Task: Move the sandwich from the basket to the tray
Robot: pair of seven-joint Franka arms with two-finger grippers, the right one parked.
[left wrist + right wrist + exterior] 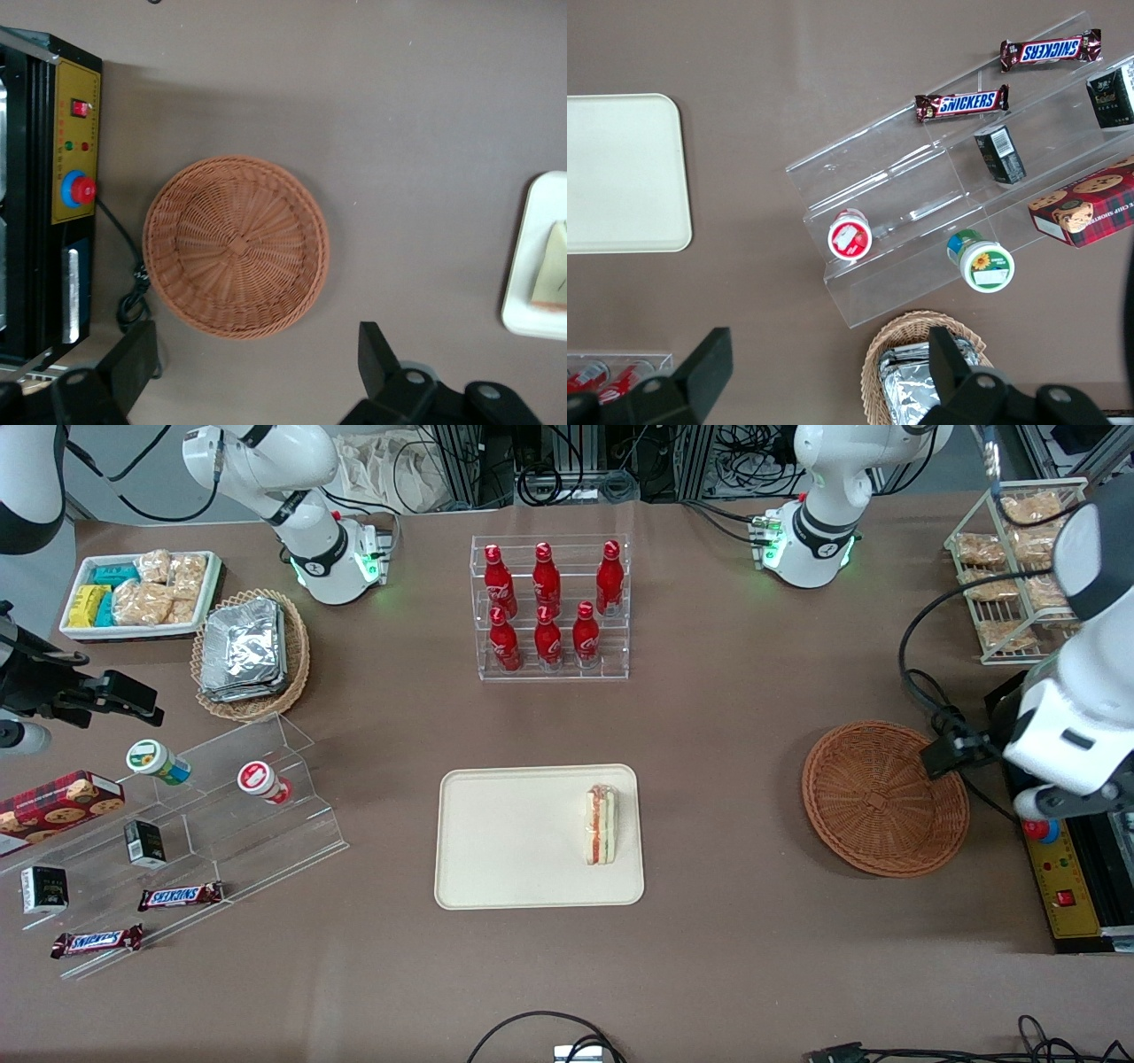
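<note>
**Sandwich on tray, basket empty, gripper spread with nothing held**

With the sandwich lying on the tray, its long axis runs nearer-to-farther from the front camera, along the tray's short side. It sits at the tray's end toward the working arm, close to that rim, well inside it. The filling edge faces up: red-orange and green stripes between pale white bread, running the length of the wedge. Clear wrap shows a slight sheen at the farther end.

In the left wrist view only a corner of it shows, pale tan, inside the tray rim.

The basket is well apart from the tray, toward the working arm's end of the table. Reddish-brown weave, round, shallow, nothing in it.

The gripper hangs above the table just beside the basket, fingers wide apart, empty. In the front view it is at, over the basket's edge.
</note>
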